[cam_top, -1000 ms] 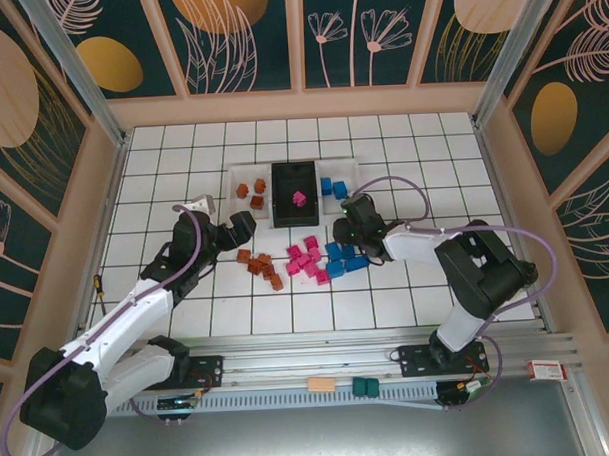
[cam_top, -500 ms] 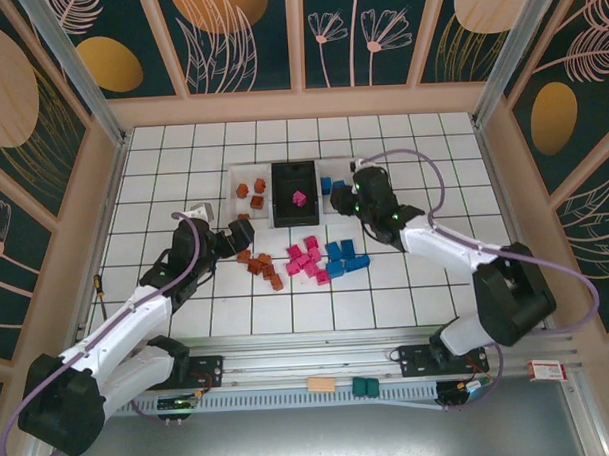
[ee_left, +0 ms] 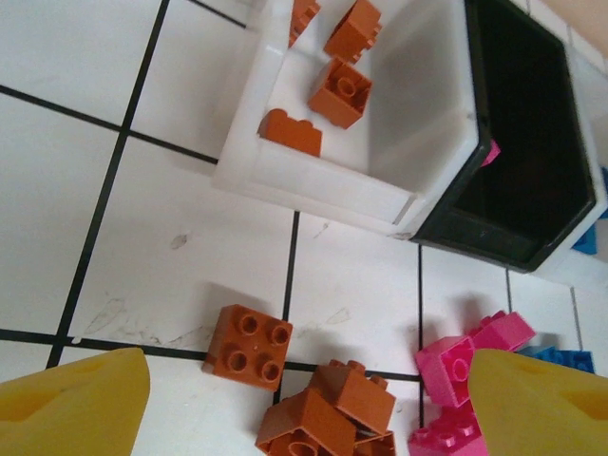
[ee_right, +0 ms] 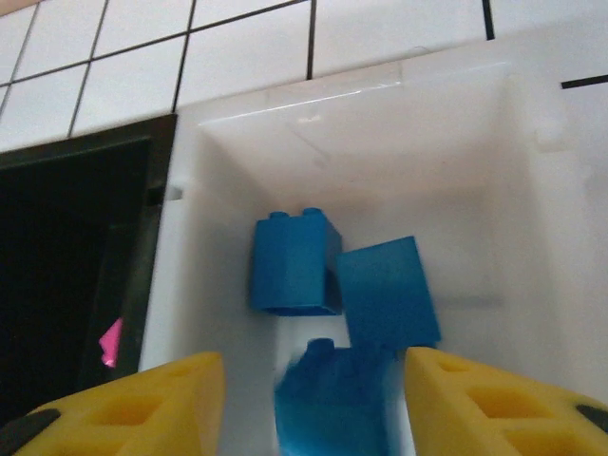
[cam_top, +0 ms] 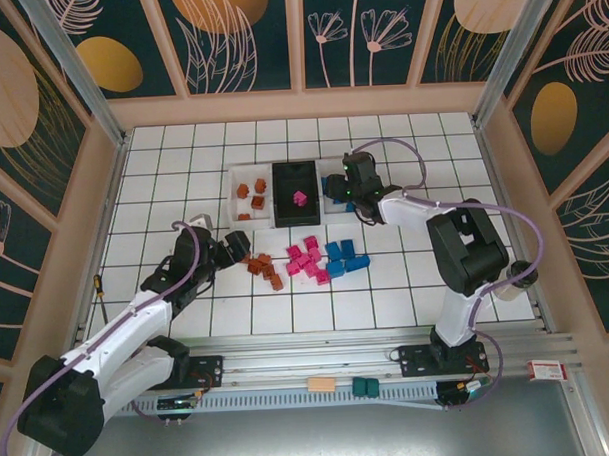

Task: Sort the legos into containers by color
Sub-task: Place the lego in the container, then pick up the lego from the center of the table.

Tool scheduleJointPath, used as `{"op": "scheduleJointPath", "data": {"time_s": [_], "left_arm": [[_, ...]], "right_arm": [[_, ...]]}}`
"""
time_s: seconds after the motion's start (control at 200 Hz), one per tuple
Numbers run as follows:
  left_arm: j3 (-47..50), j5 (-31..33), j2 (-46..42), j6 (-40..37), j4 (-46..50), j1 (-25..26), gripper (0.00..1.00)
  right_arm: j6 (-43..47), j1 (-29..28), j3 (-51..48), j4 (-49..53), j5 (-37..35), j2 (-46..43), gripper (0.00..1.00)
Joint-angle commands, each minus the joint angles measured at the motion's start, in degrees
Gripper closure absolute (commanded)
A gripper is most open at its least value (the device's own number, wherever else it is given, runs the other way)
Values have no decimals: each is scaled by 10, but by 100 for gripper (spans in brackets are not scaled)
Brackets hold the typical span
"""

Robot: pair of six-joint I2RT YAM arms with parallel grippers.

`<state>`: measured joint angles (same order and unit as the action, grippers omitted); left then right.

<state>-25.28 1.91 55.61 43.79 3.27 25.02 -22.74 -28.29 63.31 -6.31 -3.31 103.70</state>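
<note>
My right gripper hangs open over the right white bin. A blurred blue brick is loose between its fingers, above two blue bricks lying in that bin. My left gripper is wide open, low over the brown-orange bricks on the table, holding nothing. The left white bin holds several brown-orange bricks. One pink brick lies in the black bin. Pink bricks and blue bricks lie in piles on the tiles.
The three joined bins stand mid-table, with the piles just in front of them. Wooden walls enclose the white tiled surface. A tan block and dark green blocks sit on the rail by the arm bases.
My right gripper rose from the blue pile and swung to the right bin, where it has opened and let go of a blue brick. My left gripper came down from the left bin toward the brown-orange pile.
</note>
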Motion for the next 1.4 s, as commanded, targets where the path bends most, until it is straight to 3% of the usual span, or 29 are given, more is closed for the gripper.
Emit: {"op": "scheduleJointPath", "data": {"time_s": [0.0, 0.16, 0.325, 0.636, 0.956, 1.121, 1.391], "left_arm": [[5, -8, 27, 2, 13, -1, 17], [-1, 14, 75, -1, 8, 22, 25], [-12, 37, 118, -7, -11, 48, 26], [-61, 80, 219, -41, -47, 49, 28], [-62, 85, 286, -54, -50, 49, 38], [-56, 91, 309, -49, -57, 49, 55], [-42, 99, 269, -47, -36, 49, 71]], "right_arm": [[3, -6, 4, -19, -2, -40, 43], [-4, -9, -33, -27, 3, -80, 42], [-8, -10, -61, -30, 6, -103, 42], [-11, -10, -81, -35, 12, -126, 43], [-9, -10, -97, -37, 7, -147, 43], [-14, -10, -98, -42, 10, -146, 43], [-15, -11, -111, -38, 4, -167, 43]]}}
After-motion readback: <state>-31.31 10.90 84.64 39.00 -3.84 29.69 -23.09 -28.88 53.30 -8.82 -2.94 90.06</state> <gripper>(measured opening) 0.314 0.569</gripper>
